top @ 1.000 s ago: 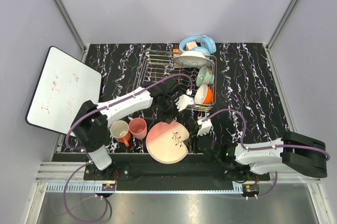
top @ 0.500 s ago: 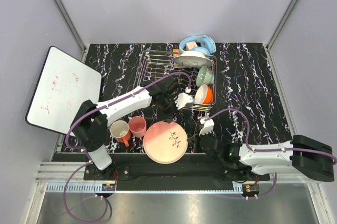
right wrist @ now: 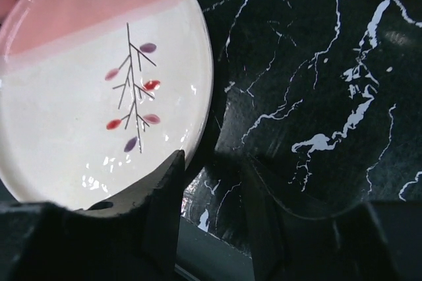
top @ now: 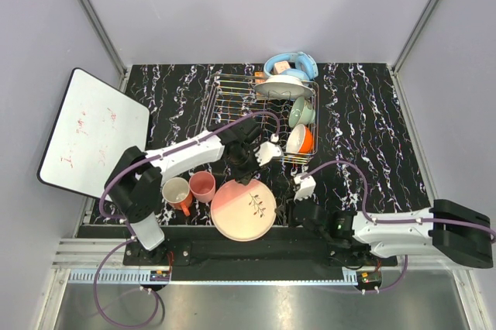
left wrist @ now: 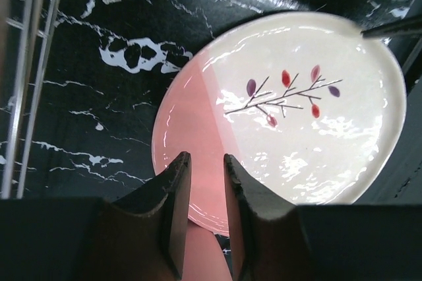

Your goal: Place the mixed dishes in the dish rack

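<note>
The pink plate (top: 242, 209) lay on the table (top: 364, 113) just in front of the rack (top: 225, 91). The right gripper (top: 302, 185), off the rack's near right corner, stood parted and empty, one finger (right wrist: 168, 188) at the plate's rim. The cup (top: 203, 187) and mug (top: 176, 190) sat off the near left corner. The left gripper (top: 267, 150) hung over the plate's far edge, jaws a narrow gap apart, holding nothing. Inside the rack's right side stood the orange bowl (top: 301, 139), green bowl (top: 302, 111) and white plate (top: 284, 86).
</note>
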`<state>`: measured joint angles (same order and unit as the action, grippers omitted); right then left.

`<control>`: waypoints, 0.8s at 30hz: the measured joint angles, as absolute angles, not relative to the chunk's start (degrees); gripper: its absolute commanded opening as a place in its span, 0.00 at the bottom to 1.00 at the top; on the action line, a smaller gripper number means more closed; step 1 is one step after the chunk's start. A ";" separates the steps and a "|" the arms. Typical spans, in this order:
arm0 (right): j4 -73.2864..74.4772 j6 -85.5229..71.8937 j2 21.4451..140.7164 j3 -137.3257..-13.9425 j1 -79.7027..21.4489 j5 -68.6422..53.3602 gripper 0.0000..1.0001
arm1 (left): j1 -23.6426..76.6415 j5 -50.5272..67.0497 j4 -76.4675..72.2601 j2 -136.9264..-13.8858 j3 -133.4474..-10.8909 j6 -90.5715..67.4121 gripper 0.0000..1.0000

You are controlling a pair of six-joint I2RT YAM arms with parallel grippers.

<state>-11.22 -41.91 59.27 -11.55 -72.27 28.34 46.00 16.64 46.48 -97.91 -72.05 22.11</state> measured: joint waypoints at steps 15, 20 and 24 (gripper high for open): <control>-13.08 -42.81 64.07 -12.99 -72.27 25.67 0.19 | 45.50 11.68 40.69 -102.00 -67.09 22.50 0.29; -14.57 -43.79 67.37 -14.46 -72.25 25.39 0.02 | 45.15 11.20 39.88 -102.28 -66.76 22.50 0.30; -15.73 -44.27 70.30 -16.14 -71.92 26.06 0.00 | 45.04 10.72 39.55 -102.28 -66.74 22.48 0.31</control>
